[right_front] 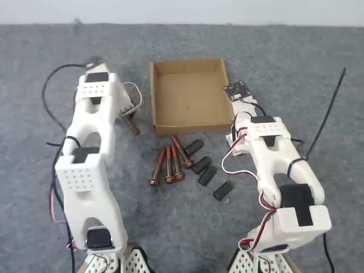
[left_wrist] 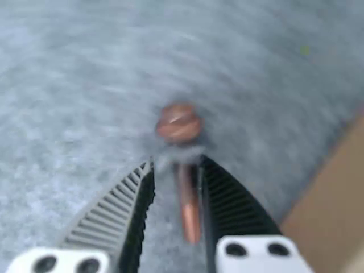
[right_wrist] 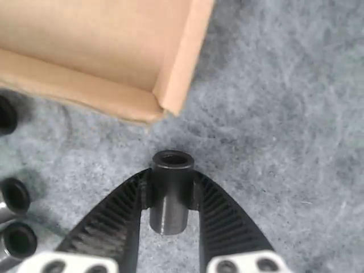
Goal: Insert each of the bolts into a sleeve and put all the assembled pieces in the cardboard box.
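My left gripper (left_wrist: 176, 166) is part open around a copper bolt (left_wrist: 178, 123), its head pointing away from the fingers over the grey carpet. From above, this bolt (right_front: 133, 125) lies on the carpet just left of the cardboard box (right_front: 156, 96). My right gripper (right_wrist: 170, 181) is shut on a black sleeve (right_wrist: 169, 199), held upright with its bore open, close to the cardboard box's corner (right_wrist: 173, 85). Several more bolts (right_front: 169, 165) and several black sleeves (right_front: 202, 165) lie on the carpet in front of the box.
The box sits at the back centre, open and with nothing in it. In the right wrist view, loose sleeves (right_wrist: 15, 194) lie to one side of the held one. Cables trail beside both arms. A small circuit board (right_front: 237, 90) sits at the box's right edge.
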You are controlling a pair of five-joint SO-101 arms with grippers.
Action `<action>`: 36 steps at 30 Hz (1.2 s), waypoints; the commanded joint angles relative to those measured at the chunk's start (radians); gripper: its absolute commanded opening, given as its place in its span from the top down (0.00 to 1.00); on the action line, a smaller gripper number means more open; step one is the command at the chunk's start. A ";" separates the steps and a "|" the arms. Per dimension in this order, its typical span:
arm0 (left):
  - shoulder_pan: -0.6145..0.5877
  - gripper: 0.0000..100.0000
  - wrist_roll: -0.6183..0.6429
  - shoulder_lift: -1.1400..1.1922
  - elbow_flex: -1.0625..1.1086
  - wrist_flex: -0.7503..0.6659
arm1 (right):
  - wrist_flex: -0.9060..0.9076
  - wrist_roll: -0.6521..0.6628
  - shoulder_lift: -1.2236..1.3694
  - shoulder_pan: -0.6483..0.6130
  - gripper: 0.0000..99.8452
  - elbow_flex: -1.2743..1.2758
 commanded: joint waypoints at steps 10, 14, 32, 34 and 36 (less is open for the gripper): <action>0.011 0.90 0.049 0.014 -0.108 -0.014 | -0.018 -0.005 -0.061 -0.010 0.99 -0.006; 0.043 0.90 0.046 0.015 -0.099 -0.003 | -0.018 -0.005 -0.061 -0.010 0.99 -0.006; 0.008 0.98 -0.032 0.017 -0.096 -0.032 | -0.015 -0.005 -0.061 -0.010 0.99 -0.006; -0.006 0.98 0.002 0.017 -0.096 -0.034 | -0.015 -0.005 -0.061 -0.010 0.99 -0.006; -0.011 0.94 0.005 0.017 -0.096 -0.034 | -0.015 -0.005 -0.061 -0.010 0.99 -0.006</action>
